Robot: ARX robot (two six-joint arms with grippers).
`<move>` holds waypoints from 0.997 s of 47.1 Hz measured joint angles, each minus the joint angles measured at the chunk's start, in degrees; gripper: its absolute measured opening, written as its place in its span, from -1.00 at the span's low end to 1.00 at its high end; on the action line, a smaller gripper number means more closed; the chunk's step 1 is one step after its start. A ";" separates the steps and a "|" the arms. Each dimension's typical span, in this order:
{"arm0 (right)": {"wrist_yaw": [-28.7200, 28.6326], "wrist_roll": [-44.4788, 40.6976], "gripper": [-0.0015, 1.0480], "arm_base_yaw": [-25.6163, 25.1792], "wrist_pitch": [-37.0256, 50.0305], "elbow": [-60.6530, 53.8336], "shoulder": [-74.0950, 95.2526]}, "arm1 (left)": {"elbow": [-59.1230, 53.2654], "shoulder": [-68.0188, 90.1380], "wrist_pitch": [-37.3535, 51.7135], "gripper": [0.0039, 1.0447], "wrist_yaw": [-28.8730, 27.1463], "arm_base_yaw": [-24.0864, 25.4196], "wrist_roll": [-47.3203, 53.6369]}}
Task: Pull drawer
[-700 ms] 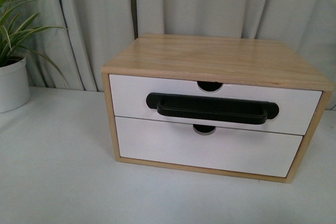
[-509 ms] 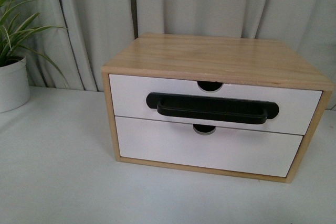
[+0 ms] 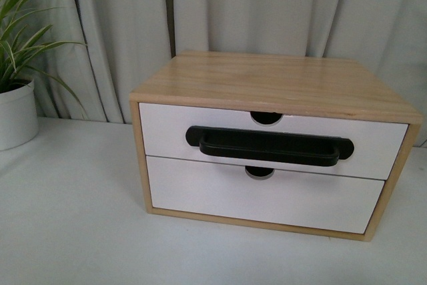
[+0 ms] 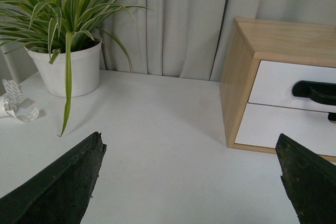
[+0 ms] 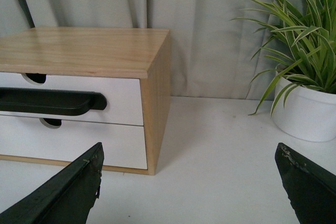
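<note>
Both sets of jaws stand wide apart with nothing held. On my left gripper (image 4: 188, 139) I see only bare white tabletop (image 4: 157, 145) in the gap, and it is the same under my right gripper (image 5: 189, 149). From the front camera, the white-fronted wooden drawer (image 3: 167, 133) with its wide black bar handle (image 3: 269, 146) is the upper one in the light wooden cabinet (image 3: 273, 81). Its front sits flush with the frame, directly above a plain white drawer front (image 3: 267, 199).

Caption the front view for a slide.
Wooden cabinet on a white table: upper drawer with black bar handle and plain lower drawer, both shut; potted plant at left.
</note>
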 joint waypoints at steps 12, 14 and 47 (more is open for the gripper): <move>0.00 0.00 0.83 0.00 0.00 0.00 0.00 | 0.00 0.00 0.00 0.89 0.00 0.00 0.00; 0.00 0.00 0.83 0.00 0.00 0.00 0.00 | 0.00 0.00 0.00 0.89 0.00 0.00 0.00; -27.76 -22.38 0.83 0.04 -7.56 25.38 46.75 | 22.51 55.69 16.87 0.89 7.52 -10.27 28.55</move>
